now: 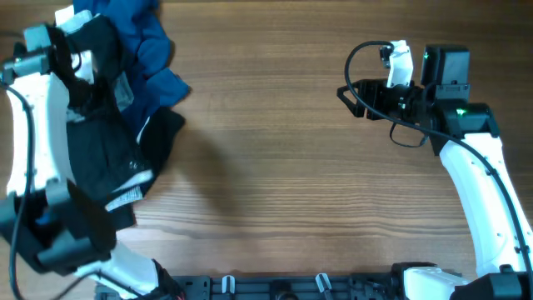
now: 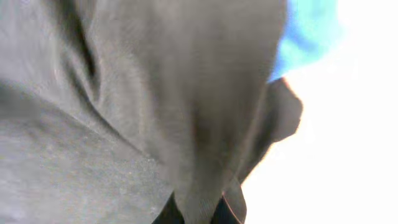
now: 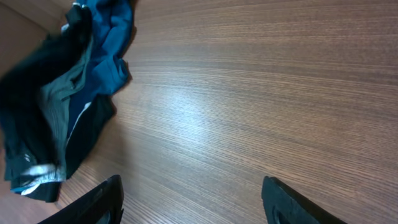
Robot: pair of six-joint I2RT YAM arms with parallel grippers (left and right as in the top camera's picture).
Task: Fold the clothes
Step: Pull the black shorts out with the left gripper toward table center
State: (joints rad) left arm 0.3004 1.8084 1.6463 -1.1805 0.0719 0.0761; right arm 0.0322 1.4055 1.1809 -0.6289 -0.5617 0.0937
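While the left gripper (image 2: 198, 214) is clenched on the large white-marked black shorts-like cloth (image 1: 104, 154), which drapes from it at the left edge of the wooden table (image 1: 275, 183) beside a crumpled blue top (image 1: 150, 50), the right gripper (image 3: 193, 202) hangs released, well apart from both.

In the left wrist view, blurred black cloth (image 2: 124, 112) fills about the left two thirds of the frame and hides the left gripper (image 2: 199, 214) except two dark tips at the bottom edge; its grip cannot be told. Overhead, the blue top (image 1: 146, 42) runs off the top edge. The right gripper (image 3: 191, 183) has its fingers cut by the bottom edge
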